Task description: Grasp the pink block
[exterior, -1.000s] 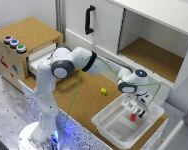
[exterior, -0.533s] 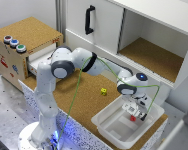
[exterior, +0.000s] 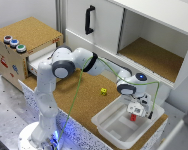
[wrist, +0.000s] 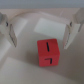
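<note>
A speckled surface lies nearest in the exterior view, carrying the white arm's base (exterior: 41, 135), which glows blue at its foot. From that base the Franka arm (exterior: 69, 62) rises, bends and reaches across toward the exterior view's right, a green cable (exterior: 79, 92) hanging along it. Taking the white tray (exterior: 106, 127) as landmark: it sits on the cork tabletop (exterior: 84, 102) at the edge nearest the camera, well to the right of the arm's base, and the gripper (exterior: 138, 111) hangs over its far right part with the fingers pointing down into it. The pink block (exterior: 133, 117) rests inside the tray, under the gripper and between its fingers. In the wrist view the same block (wrist: 48, 53) looks red, with dark marks on its top face, lying on the tray's white floor; one finger (wrist: 7, 29) stands off each side of it and the jaws are spread wide, clearly apart from the block and holding nothing. Just beyond the tray's far left corner a small yellow cube (exterior: 103, 91) sits on the cork, near but not touching the tray. Farther back, behind the tray, a white cabinet (exterior: 109, 25) stands with a black handle (exterior: 88, 19) on its closed door and an open compartment (exterior: 151, 52) floored in cork. Far left of the tray, a cork-topped box (exterior: 24, 37) bears three round buttons (exterior: 14, 43).
</note>
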Robot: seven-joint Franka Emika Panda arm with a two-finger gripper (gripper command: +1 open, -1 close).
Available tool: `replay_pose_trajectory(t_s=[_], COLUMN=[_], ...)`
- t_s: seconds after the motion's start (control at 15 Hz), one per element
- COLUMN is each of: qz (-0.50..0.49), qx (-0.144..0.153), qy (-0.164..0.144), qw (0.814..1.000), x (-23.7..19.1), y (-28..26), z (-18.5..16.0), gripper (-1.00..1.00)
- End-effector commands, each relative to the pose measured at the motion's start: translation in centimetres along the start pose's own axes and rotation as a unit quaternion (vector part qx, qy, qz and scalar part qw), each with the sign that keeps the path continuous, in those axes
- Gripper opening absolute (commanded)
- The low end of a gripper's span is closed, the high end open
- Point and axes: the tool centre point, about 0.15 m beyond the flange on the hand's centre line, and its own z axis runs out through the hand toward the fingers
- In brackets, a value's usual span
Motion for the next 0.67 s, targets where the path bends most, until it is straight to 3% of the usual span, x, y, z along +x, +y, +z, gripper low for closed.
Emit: replay_pose_trajectory(t_s=[0.0,0.33,0.4,0.6], qz=[-0.047,-0.080,-0.084,-0.093], qx=[0.016,0.002,-0.007,-0.016], qy=[0.005,-0.001,-0.003,-0.018], qw=[0.999,0.997,0.996,0.995], x=[-0.1,0.5,0.4,0.1], y=[0.1,0.7,1.0,2.0], z=[1.7,1.7,1.7,2.1], gripper=[1.00,1.00,-1.00,-1.00])
